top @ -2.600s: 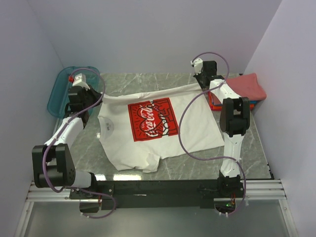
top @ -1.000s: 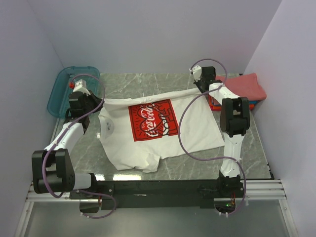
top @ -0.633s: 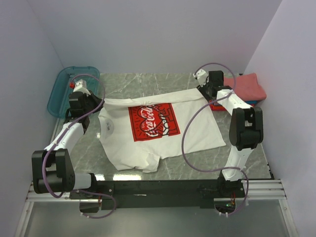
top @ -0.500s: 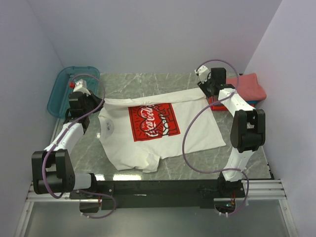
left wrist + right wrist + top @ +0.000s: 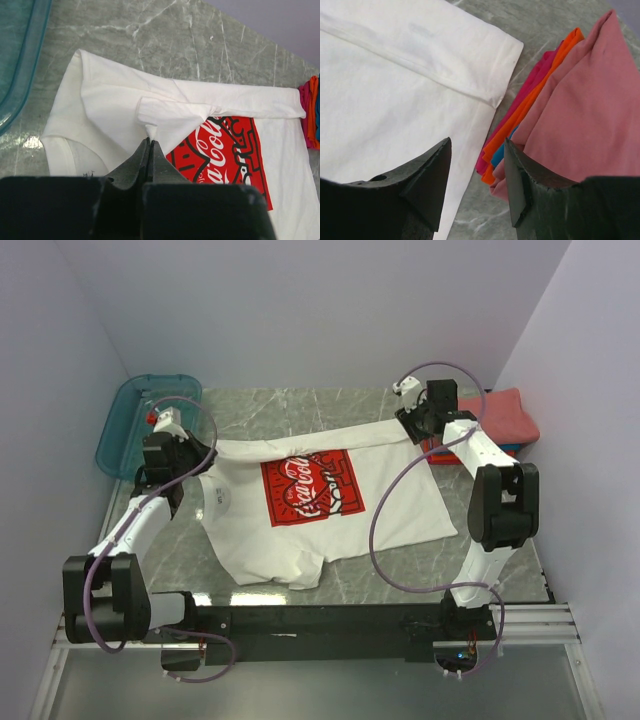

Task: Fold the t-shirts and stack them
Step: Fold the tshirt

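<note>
**White tee (image 5: 300,530) pinched by the left fingers (image 5: 149,146)**

The tee lies spread on the desk (image 5: 150,30), its far edge folded over onto itself and covering the top of the red print (image 5: 220,150). Your left fingers are pressed together on a small peak of that fold, right at their tips. The teal bin (image 5: 20,60) sits to their left, mostly cut off.

Your right fingers (image 5: 410,426) are spread, gripping nothing, over the tee's hem corner. Just beyond their right tip is the folded stack: coral-red tee (image 5: 580,100) on top, orange tee (image 5: 540,85) beneath, blue tee (image 5: 502,152) only a sliver. Whether they touch cloth, you cannot tell.
</note>
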You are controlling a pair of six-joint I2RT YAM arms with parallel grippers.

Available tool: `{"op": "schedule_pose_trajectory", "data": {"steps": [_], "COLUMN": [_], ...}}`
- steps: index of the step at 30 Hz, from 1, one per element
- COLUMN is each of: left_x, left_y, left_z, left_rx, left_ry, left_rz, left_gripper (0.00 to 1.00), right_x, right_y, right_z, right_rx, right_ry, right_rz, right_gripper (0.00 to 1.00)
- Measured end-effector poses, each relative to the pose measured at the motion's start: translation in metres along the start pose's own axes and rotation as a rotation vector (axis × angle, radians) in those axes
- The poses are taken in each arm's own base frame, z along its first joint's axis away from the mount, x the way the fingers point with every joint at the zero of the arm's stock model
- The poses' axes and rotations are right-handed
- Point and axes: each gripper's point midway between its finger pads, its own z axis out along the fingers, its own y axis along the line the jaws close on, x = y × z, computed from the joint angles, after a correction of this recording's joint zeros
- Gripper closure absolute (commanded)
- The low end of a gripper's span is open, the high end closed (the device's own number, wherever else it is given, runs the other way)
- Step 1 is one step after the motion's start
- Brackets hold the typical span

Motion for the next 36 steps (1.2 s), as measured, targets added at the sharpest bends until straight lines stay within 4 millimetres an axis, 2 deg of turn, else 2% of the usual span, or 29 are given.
{"op": "schedule_pose_trajectory", "data": {"steps": [9,12,13,16,17,20,21,24,26,28,30,31,33,36], "left_x": [0.017,0.035,0.041,0.063,0.068,0.070,0.065,0.040,0.027,0.015,0.007,0.010,0.026,0.059], "left_y": [-0.001,-0.001,-0.002,0.000,0.002,0.006,0.004,-0.011,-0.022,-0.033,-0.041,-0.040,-0.032,-0.013], "left_z": [-0.009,-0.011,-0.012,-0.017,-0.020,-0.034,-0.041,-0.052,-0.047,-0.027,0.005,0.026,0.053,0.078], "left_rx": [-0.009,-0.027,-0.032,-0.075,-0.096,-0.141,-0.141,-0.098,-0.075,-0.059,-0.043,-0.042,-0.055,-0.098], "left_ry": [0.027,0.061,0.075,0.126,0.139,0.133,0.114,0.031,0.026,0.062,0.120,0.162,0.251,0.400], "left_rz": [-0.005,0.000,0.001,-0.006,-0.015,-0.036,-0.037,-0.035,-0.024,-0.005,0.016,0.026,0.040,0.059], "left_gripper": [1.00,0.98,0.86,0.59,0.36,0.10,0.08,0.06,0.10,0.19,0.22,0.25,0.28,0.33], "right_x": [0.008,0.011,0.012,0.012,0.012,0.009,0.007,-0.003,-0.008,-0.012,-0.014,-0.014,-0.012,-0.009], "right_y": [0.013,0.017,0.018,0.022,0.023,0.024,0.025,0.025,0.027,0.034,0.043,0.049,0.061,0.076], "right_z": [-0.003,-0.004,-0.005,-0.009,-0.012,-0.020,-0.024,-0.034,-0.040,-0.045,-0.051,-0.054,-0.062,-0.077], "right_rx": [-0.041,-0.052,-0.055,-0.062,-0.064,-0.067,-0.067,-0.072,-0.085,-0.121,-0.168,-0.193,-0.242,-0.298], "right_ry": [0.002,0.005,0.005,0.000,-0.004,-0.020,-0.028,-0.062,-0.082,-0.101,-0.111,-0.116,-0.122,-0.131], "right_rz": [0.021,0.027,0.029,0.034,0.034,0.037,0.039,0.044,0.052,0.062,0.071,0.076,0.084,0.092], "right_gripper": [0.46,0.46,0.46,0.46,0.46,0.46,0.46,0.46,0.45,0.45,0.45,0.45,0.45,0.45]}}
